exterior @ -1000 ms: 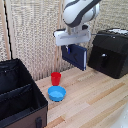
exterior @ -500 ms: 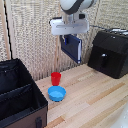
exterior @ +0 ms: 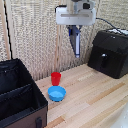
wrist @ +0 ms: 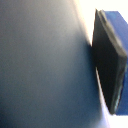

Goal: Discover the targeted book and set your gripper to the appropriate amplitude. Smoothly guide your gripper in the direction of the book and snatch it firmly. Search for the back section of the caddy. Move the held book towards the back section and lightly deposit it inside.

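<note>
- The gripper [exterior: 75, 31] hangs high above the tabletop [exterior: 95, 102], its fingers closed narrow on the top edge of the book [exterior: 75, 41].
- The dark blue book dangles upright, above and behind the red cup [exterior: 56, 78].
- The blue bowl [exterior: 56, 93] sits just in front of the cup.
- The caddy [exterior: 20, 100] stands beside the cup, towards the exterior view's left.
- A black hard box [exterior: 109, 52] stands well away from the cup, towards the exterior view's right.
- The wrist view shows mostly a blurred grey surface, with a dark slab with a blue edge [wrist: 112, 55] at the right.

Navy book [exterior: 75, 41], red cup [exterior: 56, 78], seemingly black caddy [exterior: 19, 100].
</note>
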Tool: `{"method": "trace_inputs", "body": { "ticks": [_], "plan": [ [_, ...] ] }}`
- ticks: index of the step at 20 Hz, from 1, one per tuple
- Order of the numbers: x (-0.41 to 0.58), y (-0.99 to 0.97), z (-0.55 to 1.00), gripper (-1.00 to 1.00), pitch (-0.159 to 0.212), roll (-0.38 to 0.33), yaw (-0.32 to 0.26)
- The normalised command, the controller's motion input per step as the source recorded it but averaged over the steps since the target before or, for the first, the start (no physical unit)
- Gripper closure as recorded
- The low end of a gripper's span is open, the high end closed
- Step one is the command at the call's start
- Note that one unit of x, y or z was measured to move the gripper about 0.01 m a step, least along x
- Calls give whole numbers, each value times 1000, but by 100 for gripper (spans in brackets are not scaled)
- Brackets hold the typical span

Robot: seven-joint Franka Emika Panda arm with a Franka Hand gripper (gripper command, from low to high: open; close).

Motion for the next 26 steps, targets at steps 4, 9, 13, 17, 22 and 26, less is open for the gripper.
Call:
{"method": "trace_inputs", "body": {
  "ticks": [4, 9, 13, 17, 22, 26],
  "plan": [
    [35, 511, 479, 100, -71, 90, -191],
    [0, 669, 489, 100, -163, 98, -149],
    [0, 682, 491, 100, -181, 109, -141],
    [9, 718, 454, 100, -161, 109, -122],
    [169, 876, 111, 100, -99, 22, -78],
    [219, 928, -4, 100, -102, -2, -74]
  ]
}}
